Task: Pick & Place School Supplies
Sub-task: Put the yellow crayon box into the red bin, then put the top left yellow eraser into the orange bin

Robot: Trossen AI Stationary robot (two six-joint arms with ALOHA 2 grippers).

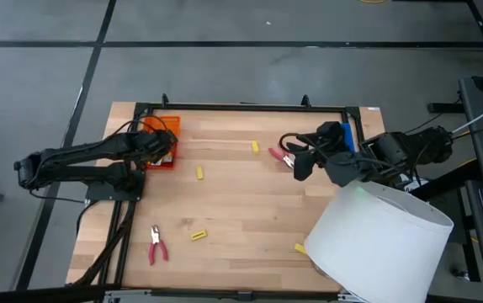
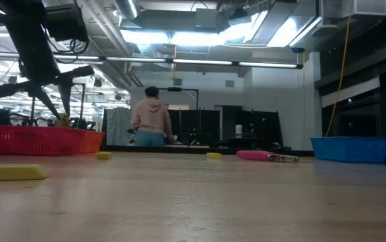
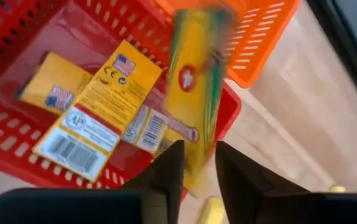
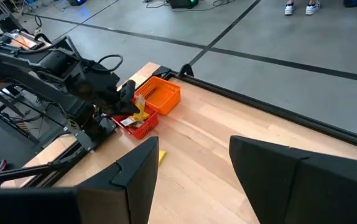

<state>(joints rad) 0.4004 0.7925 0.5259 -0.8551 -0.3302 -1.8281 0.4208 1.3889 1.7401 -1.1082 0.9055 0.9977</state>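
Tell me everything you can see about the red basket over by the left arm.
The red basket is a shallow rectangular tray of slotted, plastic-looking mesh, sitting flat at the table's far left corner, right beside an orange basket. Inside lie flat yellow packs with barcodes and small flag marks. The left gripper hangs over its edge, and a blurred yellow pack stands on end just past its fingers.

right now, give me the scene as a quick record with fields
left gripper: over the red tray, yellow pack at its tip
right gripper: open, high above table and pliers
in red tray: at least three packs lying flat
loose on table: four yellow blocks, second pliers on the left arm's side
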